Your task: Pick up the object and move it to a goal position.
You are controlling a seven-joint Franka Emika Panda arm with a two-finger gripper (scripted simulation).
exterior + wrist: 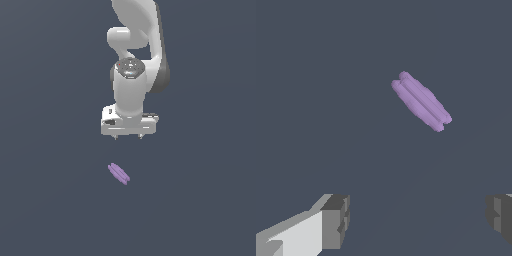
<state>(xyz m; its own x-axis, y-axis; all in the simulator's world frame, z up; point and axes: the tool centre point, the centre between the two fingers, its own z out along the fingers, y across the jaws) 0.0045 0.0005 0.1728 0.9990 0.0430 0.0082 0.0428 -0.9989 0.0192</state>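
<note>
Hanging above the dark grey surface (50,210), the white Panda arm (132,90) points its end effector (128,136) straight down, with nothing held. In the exterior view only the two short fingertips show under the white hand body, set well apart from each other. The wrist view confirms this: one dark grey finger pad (336,220) with its white backing sits at one edge and the second pad (499,216) at the opposite edge, with a wide empty gap between them, so the jaws stand apart. The object (119,173), a small light-purple elongated piece with lengthwise ridges, lies on the surface below the end effector and slightly toward the exterior view's left of its centre line, clearly separated from the fingertips and not touching them. Its long axis runs diagonally in the exterior view, from upper left to lower right. In the wrist view the object (421,101) appears beyond the fingers and outside the gap between the pads, again lying diagonally, with two or three parallel rounded ridges visible along its length. It is far smaller than the hand body.
</note>
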